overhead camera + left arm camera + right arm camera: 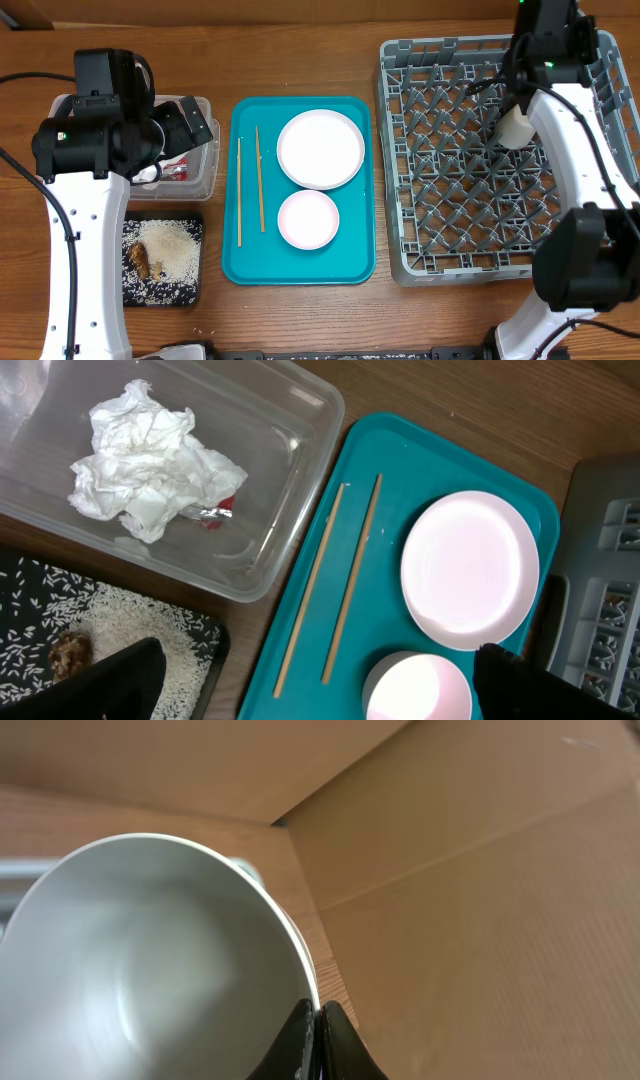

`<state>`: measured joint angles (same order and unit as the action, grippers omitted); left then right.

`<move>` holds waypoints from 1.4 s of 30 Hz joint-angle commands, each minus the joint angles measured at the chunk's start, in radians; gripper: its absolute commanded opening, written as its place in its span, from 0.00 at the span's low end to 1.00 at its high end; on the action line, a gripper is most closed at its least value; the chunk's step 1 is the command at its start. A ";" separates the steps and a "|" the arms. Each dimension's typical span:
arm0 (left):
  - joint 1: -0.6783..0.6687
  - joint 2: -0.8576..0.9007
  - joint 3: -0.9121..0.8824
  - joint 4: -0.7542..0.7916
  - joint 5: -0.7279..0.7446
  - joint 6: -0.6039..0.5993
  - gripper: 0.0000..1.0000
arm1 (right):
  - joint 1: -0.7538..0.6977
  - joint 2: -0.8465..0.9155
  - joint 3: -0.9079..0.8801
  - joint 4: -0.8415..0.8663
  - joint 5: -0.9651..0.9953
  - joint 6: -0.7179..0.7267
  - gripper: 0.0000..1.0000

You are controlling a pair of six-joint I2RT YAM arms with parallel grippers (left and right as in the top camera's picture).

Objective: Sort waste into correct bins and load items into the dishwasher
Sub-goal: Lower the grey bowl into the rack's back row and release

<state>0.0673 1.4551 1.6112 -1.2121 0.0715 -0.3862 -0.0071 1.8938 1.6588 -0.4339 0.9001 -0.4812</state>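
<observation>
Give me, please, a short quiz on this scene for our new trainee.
1. True or false: the napkin lies in the clear tub.
2. What does the right claw hold over the grey rack?
3. How many white dishes sit on the teal tray: A one, B two, C three?
Key: 1 true; 2 a white cup; 3 B.
</observation>
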 commanded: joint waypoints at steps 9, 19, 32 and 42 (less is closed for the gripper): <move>-0.002 -0.002 0.014 0.001 -0.001 -0.006 1.00 | 0.100 0.119 0.014 0.006 0.008 -0.278 0.04; -0.002 -0.002 0.014 0.001 -0.001 -0.006 1.00 | 0.119 0.119 0.014 -0.001 0.008 -0.396 0.04; -0.002 -0.002 0.014 0.001 -0.001 -0.006 1.00 | 0.119 0.119 0.014 0.080 0.026 -0.752 0.04; -0.002 -0.002 0.014 0.001 -0.001 -0.006 1.00 | 0.122 0.142 -0.019 0.077 0.015 -0.746 0.04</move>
<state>0.0673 1.4551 1.6112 -1.2121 0.0715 -0.3862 0.1127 2.0129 1.6489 -0.3599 0.9054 -1.2194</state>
